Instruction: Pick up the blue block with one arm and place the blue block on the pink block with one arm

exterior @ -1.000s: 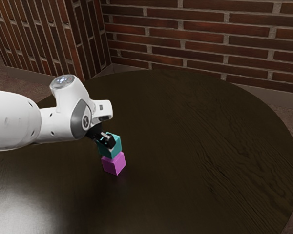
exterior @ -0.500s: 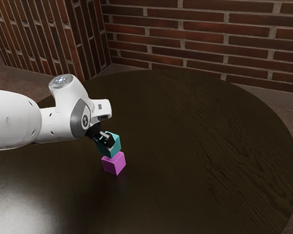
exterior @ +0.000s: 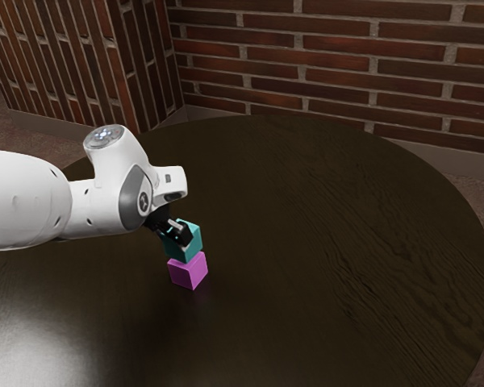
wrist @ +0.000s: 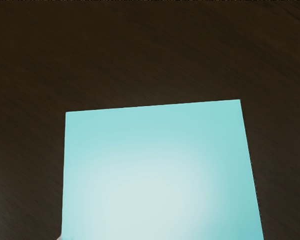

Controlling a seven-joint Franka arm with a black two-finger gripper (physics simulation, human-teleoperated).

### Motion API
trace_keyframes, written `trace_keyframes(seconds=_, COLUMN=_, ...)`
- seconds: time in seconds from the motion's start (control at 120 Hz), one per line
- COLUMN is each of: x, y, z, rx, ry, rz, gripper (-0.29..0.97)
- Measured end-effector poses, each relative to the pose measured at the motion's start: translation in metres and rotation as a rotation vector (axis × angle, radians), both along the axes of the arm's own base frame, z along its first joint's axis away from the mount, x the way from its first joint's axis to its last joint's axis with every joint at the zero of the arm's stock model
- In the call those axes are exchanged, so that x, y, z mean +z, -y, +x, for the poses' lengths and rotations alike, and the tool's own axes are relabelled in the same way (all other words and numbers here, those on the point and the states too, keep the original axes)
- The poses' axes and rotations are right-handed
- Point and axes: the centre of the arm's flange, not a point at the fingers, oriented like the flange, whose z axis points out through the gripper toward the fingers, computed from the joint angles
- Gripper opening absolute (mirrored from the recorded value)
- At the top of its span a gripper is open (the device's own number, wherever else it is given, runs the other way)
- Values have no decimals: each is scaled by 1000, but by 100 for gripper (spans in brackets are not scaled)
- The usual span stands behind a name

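Round, dark-wood bench [exterior: 347, 242]: carries both blocks in its part toward the exterior view's left. Backed by brick walls [exterior: 323, 56].

White arm [exterior: 32, 205]: enters from the exterior view's left and reaches down over the two blocks.

Pink block [exterior: 187, 272]: rests flat on the bench, directly beneath the tool.

Blue block [exterior: 190, 239], rendered teal: sits directly above the pink block, bottom face at or touching the pink top face. Full contact not confirmable from the exterior view. Appears slightly twisted against the pink block, with edges not quite parallel. In the wrist view, presents a broad pale-blue face [wrist: 160, 175] just under the hand, with dark bench grain [wrist: 140, 50] beyond it.

Tool [exterior: 174, 232]: clenched on the blue block, grasping it near the top. One black finger visible against the near face, the other hidden behind the block.

Step in hand, as judged: placement, final stage. Pick-up appears complete. Release not yet done.

Next move, as judged, calls for the following:
1. Confirm seating of the blue block on the pink block. Lower further only in case of a gap.
2. Open the tool with no sideways drag.
3. Retract straight up, clear of the blue block's top, to avoid tipping or sliding the stack.
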Motion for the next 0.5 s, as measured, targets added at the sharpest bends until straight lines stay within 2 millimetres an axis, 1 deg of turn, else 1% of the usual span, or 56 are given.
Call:
trace_keyframes(seconds=0.092, x=1, y=3, z=1, rx=-8, ry=6, rz=-2, gripper=38)
trace_keyframes(seconds=0.242, x=0, y=6, z=2, rx=-20, ry=10, rz=-6, gripper=52)
trace_keyframes(seconds=0.433, x=1, y=5, z=2, rx=-29, ry=13, rz=-3, gripper=62)
trace_keyframes(seconds=0.5, x=10, y=6, z=7, rx=-36, ry=31, rz=-2, gripper=63)
